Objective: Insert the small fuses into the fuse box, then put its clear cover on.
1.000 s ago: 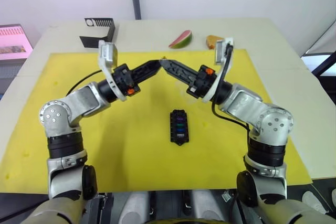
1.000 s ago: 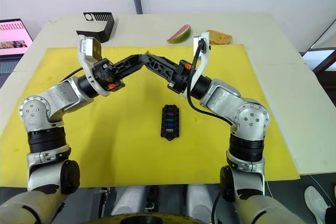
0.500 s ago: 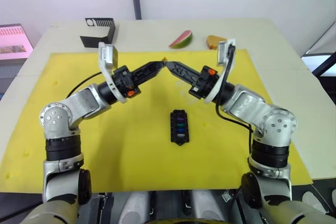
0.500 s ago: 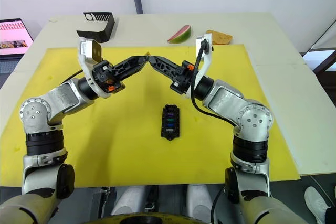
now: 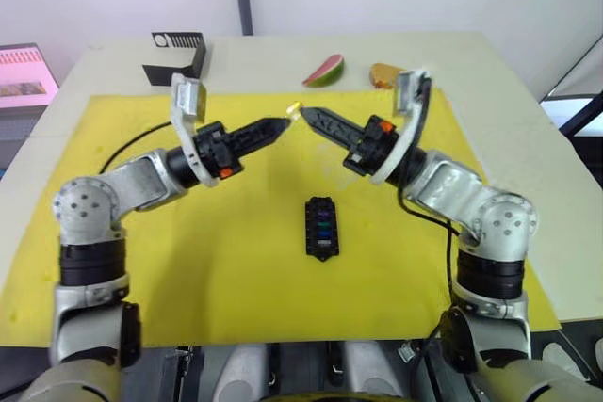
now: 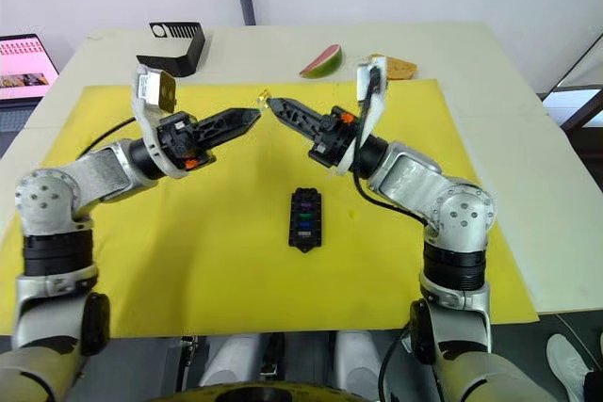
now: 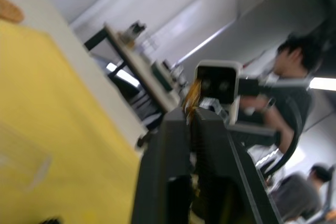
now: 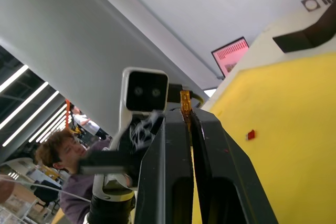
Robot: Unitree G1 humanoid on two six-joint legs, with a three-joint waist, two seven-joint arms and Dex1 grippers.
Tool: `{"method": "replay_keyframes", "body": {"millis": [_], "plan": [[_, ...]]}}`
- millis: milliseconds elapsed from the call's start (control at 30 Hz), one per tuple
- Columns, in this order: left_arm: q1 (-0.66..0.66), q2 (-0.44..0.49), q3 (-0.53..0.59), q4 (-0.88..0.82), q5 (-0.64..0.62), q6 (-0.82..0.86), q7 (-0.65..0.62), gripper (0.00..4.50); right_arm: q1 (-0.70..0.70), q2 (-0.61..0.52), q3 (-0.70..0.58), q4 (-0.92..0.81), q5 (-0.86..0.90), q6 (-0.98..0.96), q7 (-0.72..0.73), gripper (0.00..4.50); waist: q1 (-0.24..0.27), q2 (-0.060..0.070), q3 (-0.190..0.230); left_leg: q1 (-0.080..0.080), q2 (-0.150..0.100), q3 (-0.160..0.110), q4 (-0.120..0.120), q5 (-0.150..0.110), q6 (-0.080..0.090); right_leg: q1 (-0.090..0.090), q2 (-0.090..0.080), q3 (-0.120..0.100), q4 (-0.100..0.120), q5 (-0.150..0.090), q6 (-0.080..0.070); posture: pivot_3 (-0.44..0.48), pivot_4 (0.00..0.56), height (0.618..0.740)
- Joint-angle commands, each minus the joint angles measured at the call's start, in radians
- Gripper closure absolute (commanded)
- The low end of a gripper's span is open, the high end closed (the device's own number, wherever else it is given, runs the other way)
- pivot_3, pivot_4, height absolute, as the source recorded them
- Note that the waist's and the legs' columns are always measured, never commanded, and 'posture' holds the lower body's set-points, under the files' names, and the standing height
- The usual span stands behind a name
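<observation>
The black fuse box (image 5: 321,228) lies at the middle of the yellow mat (image 5: 207,270), with violet, blue and green fuses in its slots. Above the mat's far part my right gripper (image 5: 302,113) is shut on a small amber fuse (image 5: 294,108), which pokes out of the fingertips (image 8: 184,101). My left gripper (image 5: 285,123) hovers just left of and below it, clear of the fuse, open by a narrow gap with nothing in it. A tiny red fuse (image 8: 251,135) lies on the mat. A faint clear cover (image 7: 23,158) rests on the mat too.
A black angular holder (image 5: 177,56) stands at the table's far left. A watermelon slice (image 5: 324,71) and a brown food piece (image 5: 384,73) lie beyond the mat. A pink laptop screen (image 5: 23,73) sits at the left. People show in the background (image 7: 294,93).
The amber fuse has passed from my left gripper to my right. The right gripper shut on it, and the left let go and drew back only slightly to the left.
</observation>
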Motion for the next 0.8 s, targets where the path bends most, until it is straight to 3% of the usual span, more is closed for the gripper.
{"method": "replay_keyframes", "body": {"millis": [33, 100, 200, 267, 367, 400, 567, 800], "plan": [[-0.007, 0.118, -0.048, -0.052, 0.161, 0.014, -0.251, 2.10, -0.007, -0.073, -0.027, -0.049, 0.070, 0.000, 0.014, 4.50, 0.000, 0.001, 0.000, 0.000, 0.000, 0.000, 0.000, -0.001, 0.002, 0.000, 0.000, 0.000, 0.000, 0.000, 0.000, 0.000, 0.150, 0.740], [-0.001, 0.175, -0.077, -0.078, 0.217, 0.015, -0.380, 1.09, 0.012, -0.158, -0.018, -0.083, 0.050, 0.033, 0.060, 4.50, 0.001, 0.001, 0.001, 0.000, 0.000, 0.000, 0.000, -0.002, 0.004, 0.000, 0.000, 0.000, -0.001, 0.000, 0.000, 0.000, 0.150, 0.740], [0.044, 0.267, -0.166, -0.180, 0.386, -0.073, -0.586, 1.09, 0.046, -0.332, 0.018, -0.184, -0.070, 0.080, 0.210, 4.50, 0.002, 0.001, 0.001, -0.001, 0.000, 0.000, 0.000, -0.004, 0.006, 0.000, 0.000, 0.000, -0.002, 0.000, 0.000, 0.000, 0.150, 0.740], [0.078, 0.290, -0.259, -0.214, 0.587, -0.238, -0.658, 1.09, 0.055, -0.433, 0.059, -0.233, -0.175, 0.067, 0.324, 4.50, 0.003, 0.002, 0.002, 0.000, 0.000, 0.002, 0.000, -0.005, 0.008, 0.001, -0.001, 0.000, -0.003, -0.001, 0.000, 0.000, 0.150, 0.740], [0.111, 0.289, -0.360, -0.229, 0.817, -0.458, -0.737, 0.17, 0.086, -0.559, 0.163, -0.301, -0.407, -0.025, 0.511, 4.50, 0.004, 0.002, 0.002, 0.000, 0.000, 0.003, 0.001, -0.006, 0.010, 0.002, -0.001, 0.001, -0.004, -0.001, -0.001, 0.000, 0.150, 0.740], [0.113, 0.275, -0.379, -0.224, 0.863, -0.505, -0.749, 0.05, 0.093, -0.588, 0.203, -0.305, -0.481, -0.062, 0.562, 4.50, 0.004, 0.001, 0.002, 0.001, 0.000, 0.003, 0.001, -0.006, 0.010, 0.002, -0.001, 0.001, -0.004, -0.002, -0.003, 0.000, 0.150, 0.740], [0.104, 0.200, -0.427, -0.158, 1.011, -0.656, -0.785, 0.05, 0.091, -0.615, 0.370, -0.244, -0.781, -0.238, 0.716, 4.50, 0.005, 0.001, 0.002, 0.000, 0.001, 0.003, 0.001, -0.006, 0.011, 0.002, -0.002, 0.001, -0.004, -0.001, 0.000, 0.000, 0.150, 0.740], [0.084, 0.109, -0.458, -0.062, 1.168, -0.799, -0.792, 0.05, 0.034, -0.565, 0.494, -0.093, -1.029, -0.391, 0.850, 4.50, 0.005, 0.001, 0.003, 0.000, 0.001, 0.002, 0.001, -0.006, 0.011, 0.001, -0.002, 0.001, -0.003, 0.000, 0.000, 0.000, 0.150, 0.740]]}}
